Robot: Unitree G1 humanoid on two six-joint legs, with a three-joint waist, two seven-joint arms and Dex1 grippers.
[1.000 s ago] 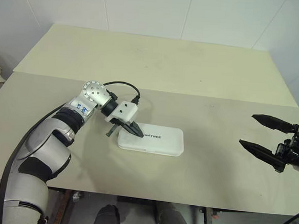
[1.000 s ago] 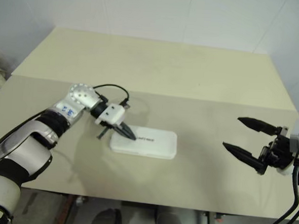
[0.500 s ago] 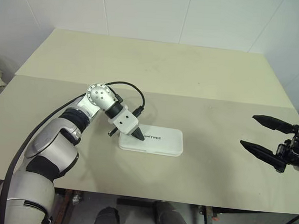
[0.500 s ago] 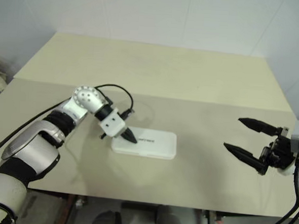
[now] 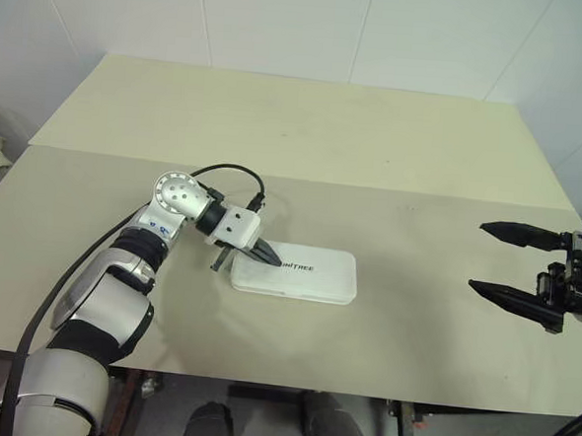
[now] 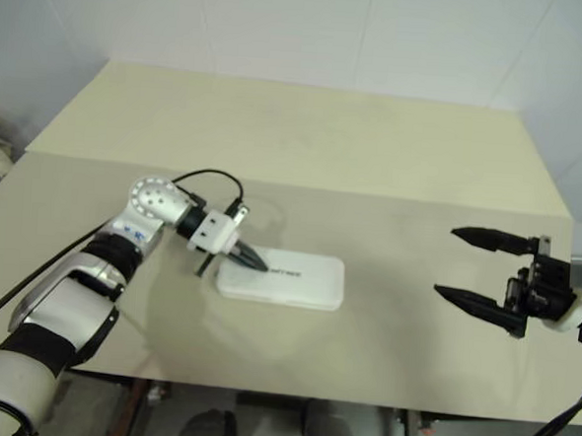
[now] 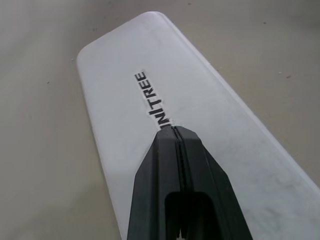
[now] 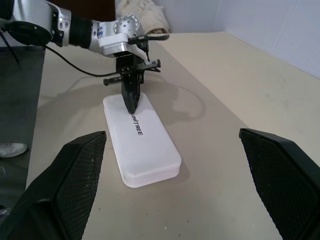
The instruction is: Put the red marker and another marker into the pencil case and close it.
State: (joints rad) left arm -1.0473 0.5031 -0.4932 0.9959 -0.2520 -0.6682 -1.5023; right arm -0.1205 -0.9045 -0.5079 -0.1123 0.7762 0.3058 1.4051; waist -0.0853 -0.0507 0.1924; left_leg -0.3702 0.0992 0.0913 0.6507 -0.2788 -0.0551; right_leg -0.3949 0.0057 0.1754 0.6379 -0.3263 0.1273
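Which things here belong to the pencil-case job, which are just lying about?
Job:
- pencil case, lid shut, flat on the table
- left gripper, shut, tip on the lid
- right gripper, open, off to the side

Lying about:
- cloth beyond the table

The pencil case [image 5: 294, 272] is white, flat and rectangular with rounded corners. Its lid is closed, with dark logo text on it. It lies flat on the table [image 5: 375, 144].
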